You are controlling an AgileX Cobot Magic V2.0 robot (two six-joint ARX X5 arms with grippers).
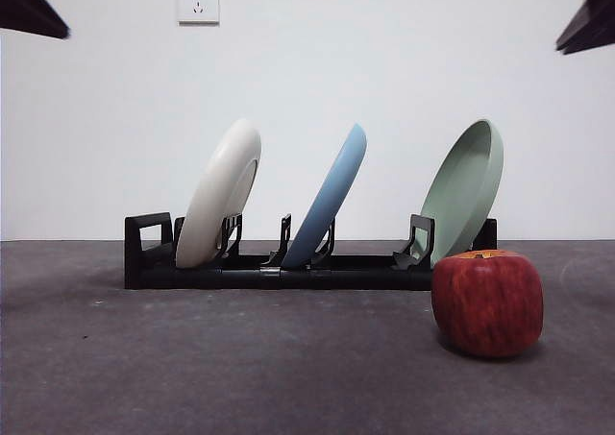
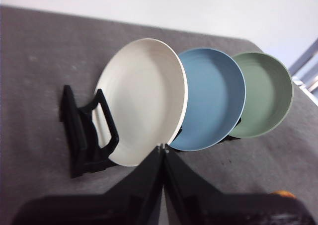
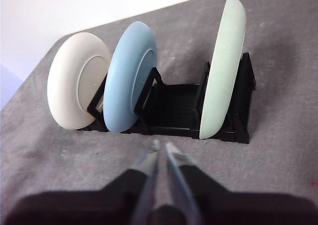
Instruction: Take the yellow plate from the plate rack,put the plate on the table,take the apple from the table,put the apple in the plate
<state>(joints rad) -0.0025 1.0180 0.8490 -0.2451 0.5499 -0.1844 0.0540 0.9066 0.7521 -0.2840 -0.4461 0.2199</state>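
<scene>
The yellow plate (image 1: pixel 223 197) is cream and leans in the left-end slot of the black plate rack (image 1: pixel 288 274). It also shows in the left wrist view (image 2: pixel 141 101) and the right wrist view (image 3: pixel 74 81). The red apple (image 1: pixel 487 302) sits on the table (image 1: pixel 192 368), in front of the rack's right end. My left gripper (image 2: pixel 163 148) is shut and empty, raised and short of the yellow plate. My right gripper (image 3: pixel 162 146) is shut and empty, hanging in front of the rack (image 3: pixel 174 111). In the front view both arms show only as black tips at the top corners.
A light blue plate (image 1: pixel 332 200) leans in the rack's middle slot and a pale green plate (image 1: pixel 466 190) in its right slot. A white wall with a socket (image 1: pixel 198 2) stands behind the table.
</scene>
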